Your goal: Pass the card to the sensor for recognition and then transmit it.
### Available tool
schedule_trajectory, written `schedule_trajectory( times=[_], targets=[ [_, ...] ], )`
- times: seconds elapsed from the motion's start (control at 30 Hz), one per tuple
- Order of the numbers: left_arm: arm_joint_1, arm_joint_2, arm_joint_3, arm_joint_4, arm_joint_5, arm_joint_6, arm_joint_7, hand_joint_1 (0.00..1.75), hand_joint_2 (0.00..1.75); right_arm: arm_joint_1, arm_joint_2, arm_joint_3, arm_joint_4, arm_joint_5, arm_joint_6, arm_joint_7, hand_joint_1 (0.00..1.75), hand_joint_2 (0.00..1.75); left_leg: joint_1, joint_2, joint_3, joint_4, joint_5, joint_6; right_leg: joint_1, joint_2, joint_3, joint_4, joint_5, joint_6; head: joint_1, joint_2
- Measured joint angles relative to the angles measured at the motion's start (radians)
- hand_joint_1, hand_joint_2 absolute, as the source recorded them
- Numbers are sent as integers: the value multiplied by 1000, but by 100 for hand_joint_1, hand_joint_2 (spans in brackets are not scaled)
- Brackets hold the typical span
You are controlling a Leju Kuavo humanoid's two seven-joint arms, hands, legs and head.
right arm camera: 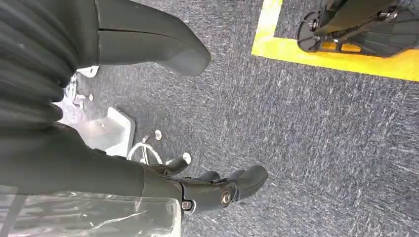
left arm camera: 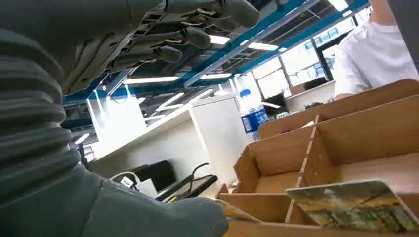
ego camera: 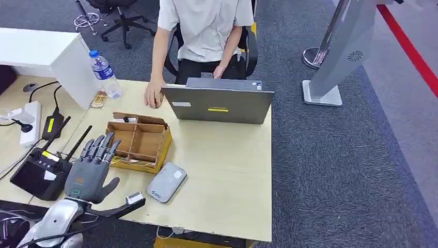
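Observation:
A card with a green and yellow picture (left arm camera: 356, 205) lies in the front compartment of an open wooden divider box (ego camera: 139, 140) on the desk; in the head view the card (ego camera: 130, 163) shows as a thin strip at the box's near edge. My left hand (ego camera: 91, 171) hovers just left of the box, fingers (ego camera: 101, 145) stretched out and apart over its near corner, holding nothing. In the left wrist view the left hand (left arm camera: 99, 54) has fingers above and thumb (left arm camera: 148, 217) below, short of the card. A grey rounded sensor (ego camera: 166, 182) lies right of the hand. My right hand (right arm camera: 148, 177) hangs over the carpet, holding nothing.
A person sits behind a grey laptop (ego camera: 217, 103), one hand on the desk (ego camera: 232, 170). A water bottle (ego camera: 106, 72) stands at the back left. A black remote controller (ego camera: 41, 173), cables and a power strip (ego camera: 28, 121) crowd the left side.

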Motion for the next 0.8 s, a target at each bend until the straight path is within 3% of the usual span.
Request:
schedule_trajectory(
  times=[0.3, 0.8],
  targets=[
    [-90, -74, 10, 153, -4, -17, -32, 0, 175, -5, 0, -1, 0, 16, 10, -3, 0, 175, 0, 0, 0, 0, 0, 0, 0, 0, 0, 0, 0, 0, 0, 0],
    [-145, -122, -35, 238, -3, -40, -56, 0, 175, -6, 0, -2, 0, 34, 16, -7, 0, 175, 0, 0, 0, 0, 0, 0, 0, 0, 0, 0, 0, 0, 0, 0]
  ],
)
